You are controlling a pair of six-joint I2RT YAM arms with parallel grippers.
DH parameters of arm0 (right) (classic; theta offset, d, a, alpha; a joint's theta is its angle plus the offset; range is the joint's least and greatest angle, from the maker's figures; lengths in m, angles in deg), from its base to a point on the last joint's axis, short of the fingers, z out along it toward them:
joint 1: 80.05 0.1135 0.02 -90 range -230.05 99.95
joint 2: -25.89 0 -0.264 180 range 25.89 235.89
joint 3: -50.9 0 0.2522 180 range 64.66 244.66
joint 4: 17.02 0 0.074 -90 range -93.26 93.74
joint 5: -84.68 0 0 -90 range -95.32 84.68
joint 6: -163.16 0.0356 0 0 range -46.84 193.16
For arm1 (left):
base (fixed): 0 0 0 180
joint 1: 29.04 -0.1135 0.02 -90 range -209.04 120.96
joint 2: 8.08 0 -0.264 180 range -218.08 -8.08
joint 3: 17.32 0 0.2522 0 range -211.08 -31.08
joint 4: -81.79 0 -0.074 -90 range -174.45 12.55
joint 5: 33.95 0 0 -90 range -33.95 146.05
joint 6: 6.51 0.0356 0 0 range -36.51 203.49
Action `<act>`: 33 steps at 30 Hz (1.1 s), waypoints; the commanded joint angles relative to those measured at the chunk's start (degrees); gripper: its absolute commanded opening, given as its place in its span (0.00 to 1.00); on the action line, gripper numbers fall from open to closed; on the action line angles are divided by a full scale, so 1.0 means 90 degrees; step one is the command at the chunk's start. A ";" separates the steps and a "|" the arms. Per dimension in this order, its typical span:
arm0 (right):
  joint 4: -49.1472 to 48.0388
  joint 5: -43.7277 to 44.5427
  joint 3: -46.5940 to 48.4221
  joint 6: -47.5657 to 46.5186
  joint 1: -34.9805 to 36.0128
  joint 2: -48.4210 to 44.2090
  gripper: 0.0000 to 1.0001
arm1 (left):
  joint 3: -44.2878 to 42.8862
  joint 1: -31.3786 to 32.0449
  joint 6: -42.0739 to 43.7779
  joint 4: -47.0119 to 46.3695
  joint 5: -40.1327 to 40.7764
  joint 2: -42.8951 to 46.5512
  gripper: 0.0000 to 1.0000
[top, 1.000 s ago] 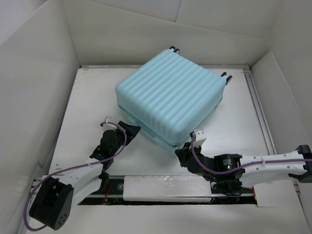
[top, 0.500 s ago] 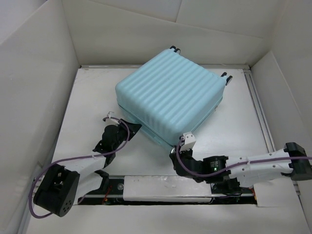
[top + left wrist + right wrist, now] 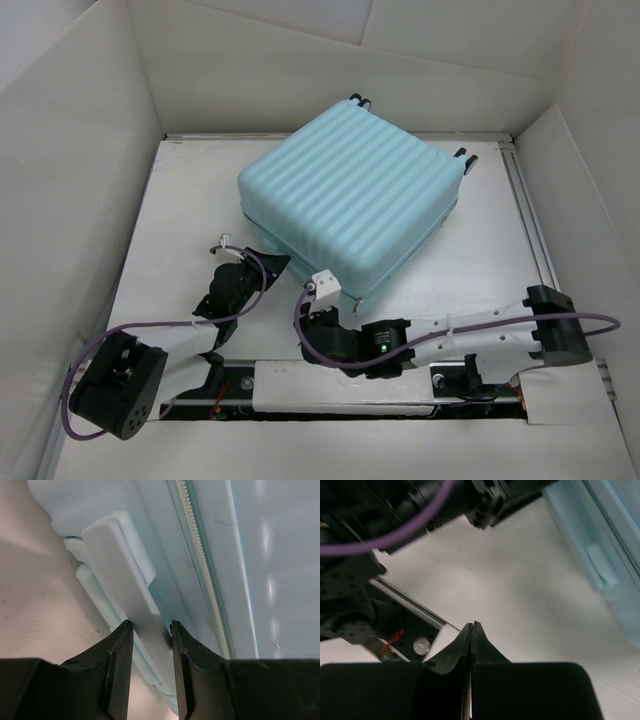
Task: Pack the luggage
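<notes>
The luggage lies closed on the table, mid-table toward 12 o'clock, wheels at its 12–1 o'clock end. The left arm reaches from 7 o'clock toward 1 o'clock; the left gripper is clamped on the handle at the case's 8 o'clock side. The right arm stretches low from 4 o'clock toward 9; the right gripper is clenched on nothing, over bare table near the case's 6 o'clock edge.
</notes>
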 commanded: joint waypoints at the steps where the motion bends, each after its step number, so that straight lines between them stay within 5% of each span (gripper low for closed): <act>1: 0.0384 0.0326 0.0791 -0.0095 0.0035 0.0239 0.00 | 0.0236 0.0192 0.0134 -0.0394 -0.0506 0.0240 0.00; 4: 0.1032 0.0610 0.0443 0.0793 0.0035 -0.0003 0.07 | 0.0237 0.0192 0.0280 -0.0158 -0.0506 0.0493 0.00; 8: 0.1365 0.0553 -0.0651 0.1633 0.0103 -0.1153 0.44 | 0.0111 0.0192 0.0407 0.0027 -0.0506 0.0583 0.00; 18: 0.3084 0.0903 -0.1054 0.2983 0.0299 -0.1450 0.65 | 0.0110 0.0192 0.0407 0.0163 -0.0584 0.0904 0.00; 27: 0.3524 0.1342 -0.0692 0.3041 -0.0052 -0.1117 0.69 | 0.0169 0.0192 0.0466 0.0291 -0.0642 0.1149 0.00; 33: 0.2168 0.1216 -0.0839 0.1666 -0.0394 -0.1176 0.59 | 0.0227 0.0192 0.0466 0.0291 -0.0701 0.1149 0.00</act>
